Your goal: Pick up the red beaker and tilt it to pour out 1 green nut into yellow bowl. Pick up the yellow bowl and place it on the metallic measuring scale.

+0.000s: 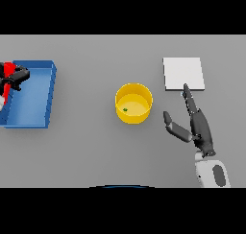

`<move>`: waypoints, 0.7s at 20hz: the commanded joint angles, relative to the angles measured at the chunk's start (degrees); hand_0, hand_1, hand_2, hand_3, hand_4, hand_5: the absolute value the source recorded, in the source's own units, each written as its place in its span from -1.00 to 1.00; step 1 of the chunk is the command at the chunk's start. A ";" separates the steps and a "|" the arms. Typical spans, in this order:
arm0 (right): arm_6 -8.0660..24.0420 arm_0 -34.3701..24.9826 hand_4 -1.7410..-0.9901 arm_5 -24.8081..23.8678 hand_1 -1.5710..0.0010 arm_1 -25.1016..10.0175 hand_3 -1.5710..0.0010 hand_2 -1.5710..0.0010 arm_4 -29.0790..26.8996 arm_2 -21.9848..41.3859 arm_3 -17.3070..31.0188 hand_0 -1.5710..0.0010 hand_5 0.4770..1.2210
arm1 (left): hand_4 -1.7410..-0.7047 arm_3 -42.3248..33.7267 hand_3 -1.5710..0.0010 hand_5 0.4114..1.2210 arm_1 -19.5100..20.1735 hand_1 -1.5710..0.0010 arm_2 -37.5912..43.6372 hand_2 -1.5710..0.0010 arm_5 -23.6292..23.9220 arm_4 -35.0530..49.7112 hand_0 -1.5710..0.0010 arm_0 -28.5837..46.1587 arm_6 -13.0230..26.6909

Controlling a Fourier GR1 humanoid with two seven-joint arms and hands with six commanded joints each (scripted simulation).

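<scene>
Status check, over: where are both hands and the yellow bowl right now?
Left hand shut on red beaker over blue tray. Right hand open, right of yellow bowl. Green nut in bowl. Scale bare; path clear.

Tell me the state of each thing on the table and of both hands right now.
Yellow bowl: upright on the table, one green nut inside.
Red beaker: held by the left hand over the blue tray.
Left hand: shut on the red beaker.
Right hand: open, fingers straight, beside the bowl.
Scale: nothing on it.
</scene>
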 commanded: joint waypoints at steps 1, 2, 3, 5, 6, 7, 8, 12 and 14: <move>0.39 0.01 0.55 0.14 1.00 -0.17 1.00 1.00 -0.15 -0.10 -0.07 1.00 -0.48 | 0.13 -0.65 -0.40 -0.19 0.81 -0.76 -0.62 -0.67 -2.52 0.02 -0.90 0.70 -2.20; 0.11 -0.18 0.55 0.22 1.00 -0.72 1.00 1.00 -0.19 -0.45 0.32 1.00 -0.48 | 0.37 -2.59 -0.13 -0.25 1.55 -0.41 -0.17 -0.34 -4.92 1.54 -0.60 1.86 -4.39; -0.02 0.46 0.54 0.19 1.00 -0.80 1.00 1.00 -0.24 -0.38 -0.55 1.00 -0.48 | 0.56 -3.05 0.10 -0.30 2.38 -0.12 0.04 -0.07 -7.02 2.56 -0.28 2.62 -4.87; 0.03 0.44 0.57 0.45 1.00 -0.91 1.00 1.00 -0.44 -0.39 -0.49 1.00 -0.46 | 0.77 -3.40 0.42 -0.37 3.38 0.28 0.23 0.32 -9.67 3.51 0.18 2.92 -5.09; -0.22 -0.02 0.58 0.55 1.00 -0.66 1.00 1.00 -0.37 -0.09 -0.38 1.00 -0.45 | 0.85 -3.81 0.54 -0.40 3.83 0.42 -1.04 0.45 -10.13 1.97 0.35 2.24 -4.17; -0.92 0.70 0.59 0.97 1.00 -0.67 1.00 1.00 -0.63 0.12 -0.80 1.00 -0.44 | 0.89 -3.26 0.63 -0.41 4.18 0.54 -1.77 0.56 -10.82 0.96 0.48 2.22 -4.12; -0.28 0.57 0.58 0.60 1.00 -0.25 1.00 1.00 -0.22 0.36 -0.66 1.00 -0.43 | 0.91 -2.14 0.70 -0.42 3.43 0.63 -2.08 0.65 -10.56 0.36 0.58 1.92 -4.05; 0.65 0.05 0.51 0.07 1.00 -0.37 1.00 1.00 0.39 0.20 -0.37 1.00 -0.43 | 0.98 1.73 0.88 -0.42 0.69 0.85 -2.67 0.86 -9.12 -1.86 0.83 -0.20 -5.00; 1.65 -0.09 0.50 -0.09 1.00 -0.66 1.00 1.00 0.99 0.32 -0.61 1.00 -0.46 | 1.00 2.00 0.92 -0.40 0.77 0.90 -2.67 0.91 -7.88 -2.87 0.89 -0.85 -5.47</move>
